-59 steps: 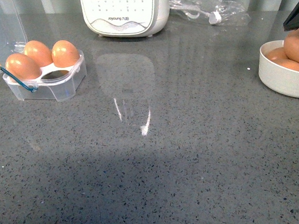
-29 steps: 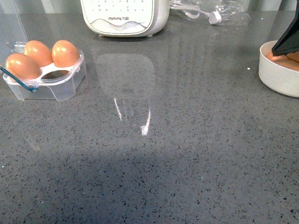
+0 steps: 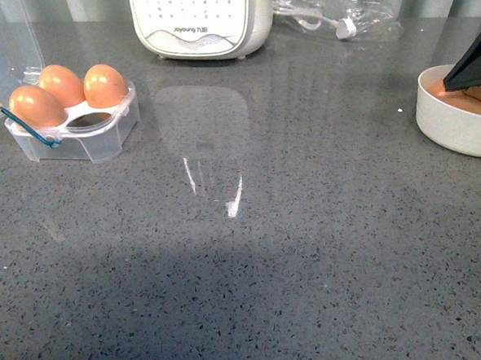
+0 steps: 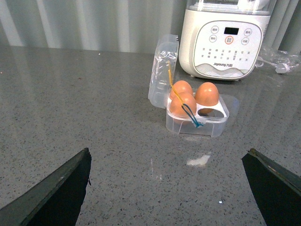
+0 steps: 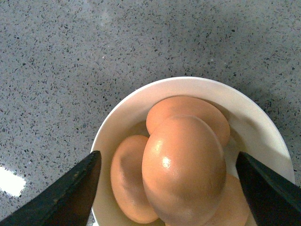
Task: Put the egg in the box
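The box stands open at the far left of the counter with three brown eggs in it and its front right cup empty. It also shows in the left wrist view, lid up. The white bowl holds several brown eggs, and the topmost egg lies between the open jaws of my right gripper, which touch nothing. One black finger of it shows over the bowl in the front view. My left gripper is open and empty, well short of the box.
A white kitchen appliance stands at the back centre, behind and to the right of the box. A clear plastic bag with a white cord lies at the back right. Grey speckled counter spreads between box and bowl.
My right gripper has come down over the bowl, and its finger now hides the top egg in the front view. The box and its eggs have not moved.
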